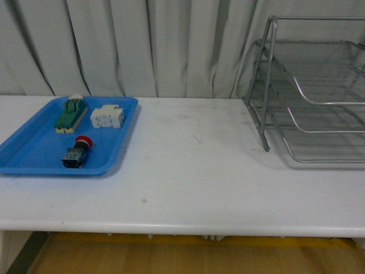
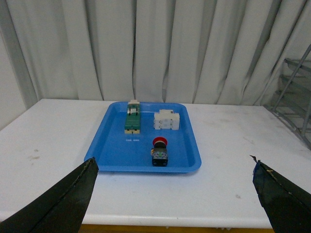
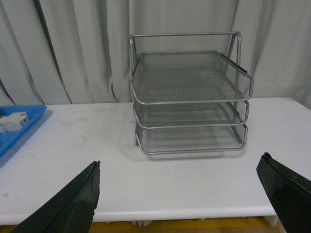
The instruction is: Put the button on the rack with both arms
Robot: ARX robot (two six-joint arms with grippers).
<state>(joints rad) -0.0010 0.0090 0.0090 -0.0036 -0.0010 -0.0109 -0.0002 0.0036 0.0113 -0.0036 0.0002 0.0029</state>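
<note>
The button [image 1: 78, 151] [image 2: 160, 151], red cap and black-and-blue body, lies on its side in the near part of the blue tray [image 1: 34, 149] [image 2: 116, 150] at the table's left. The silver wire-mesh rack [image 1: 311, 91] [image 3: 187, 99] with three tiers stands at the table's right. Neither arm shows in the front view. My left gripper [image 2: 175, 167] is open, held back at the table's front edge facing the tray, nothing between its fingers [image 2: 63, 204]. My right gripper [image 3: 180, 170] is open too, facing the rack from the front edge with nothing in it.
A green-and-cream switch block [image 1: 71, 113] [image 2: 132, 120] and a white boxy component [image 1: 107, 117] [image 2: 166, 119] lie at the far end of the tray. Grey curtains [image 1: 142, 45] hang behind the white table [image 1: 194, 171]. A tray corner [image 3: 19, 127] shows in the right wrist view.
</note>
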